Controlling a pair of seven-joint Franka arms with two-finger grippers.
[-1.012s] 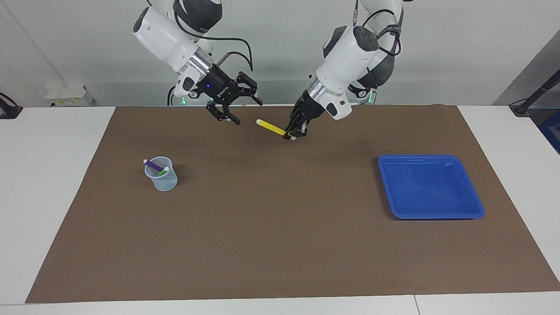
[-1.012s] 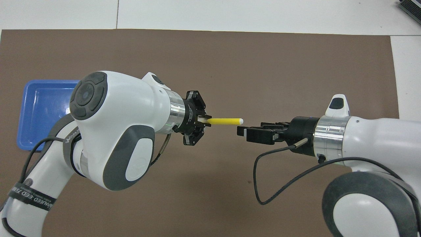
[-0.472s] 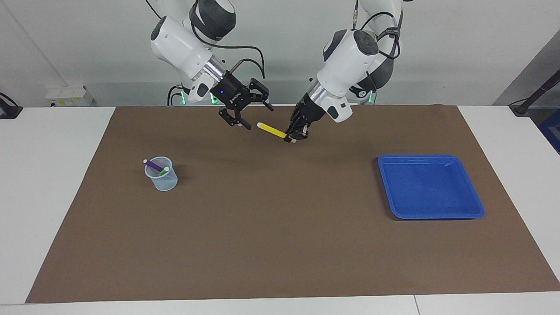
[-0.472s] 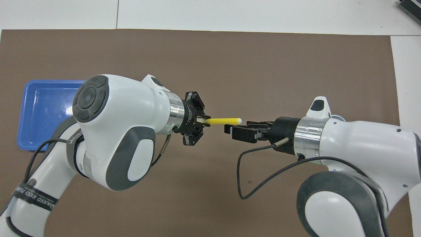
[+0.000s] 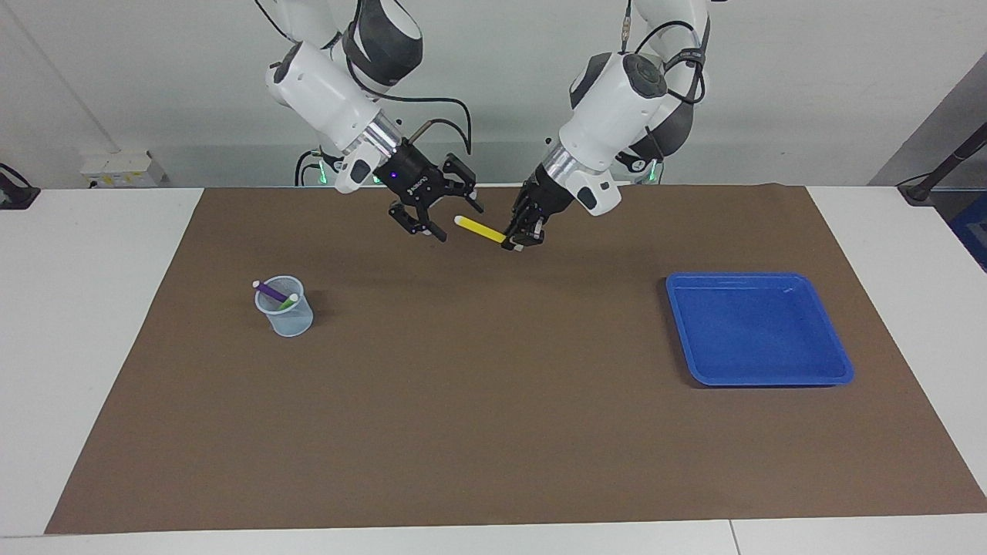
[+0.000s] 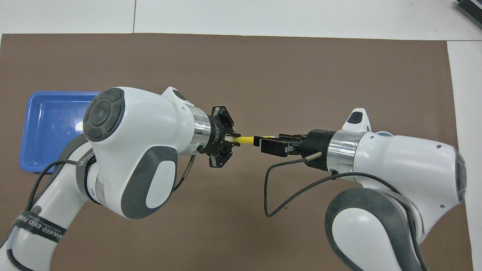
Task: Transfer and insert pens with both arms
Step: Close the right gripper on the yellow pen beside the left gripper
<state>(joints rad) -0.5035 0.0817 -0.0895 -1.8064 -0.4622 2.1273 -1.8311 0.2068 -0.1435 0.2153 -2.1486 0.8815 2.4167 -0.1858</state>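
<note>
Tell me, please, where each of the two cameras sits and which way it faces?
Facing view: high across the table, looking at the robots; shows both arms, the left pincer shut on the yellow pen, the right pincer open at its free end, the cup and the tray.
Overhead view: above the robots' end, looking steeply down and forward; both arms enter from the bottom.
Shared: both arms, the pen, the tray, the brown mat; half a turn apart.
</note>
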